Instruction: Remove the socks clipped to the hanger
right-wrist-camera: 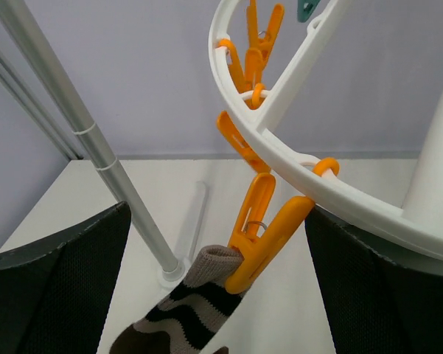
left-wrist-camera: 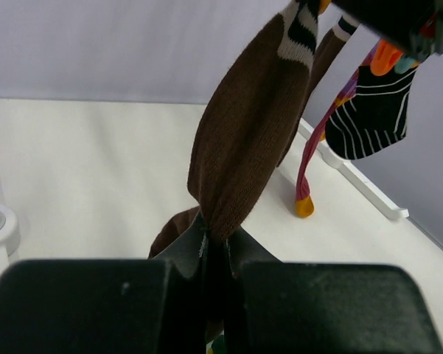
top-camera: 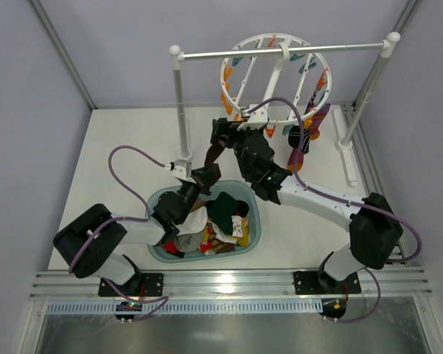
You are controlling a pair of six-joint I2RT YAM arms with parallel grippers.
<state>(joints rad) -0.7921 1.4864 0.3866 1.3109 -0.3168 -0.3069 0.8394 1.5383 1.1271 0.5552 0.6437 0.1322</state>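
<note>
Setting: we catalogue this as a robotics lab test cell. Evidence noted: plain grey panel walls (top-camera: 29, 96) enclosing a white counter (top-camera: 110, 133); slotted aluminium rail (top-camera: 228, 282) across the bottom of the frame; two arm bases (top-camera: 136, 284) bolted to it; exposed purple cabling (top-camera: 123, 147); metal frame struts (top-camera: 59, 44) in the corners.

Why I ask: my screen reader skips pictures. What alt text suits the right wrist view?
Close up, an orange clip on the white hanger pinches the cuff of a brown striped sock. The right hand is open, its dark sides framing the clip. A grey post stands at left.
</note>
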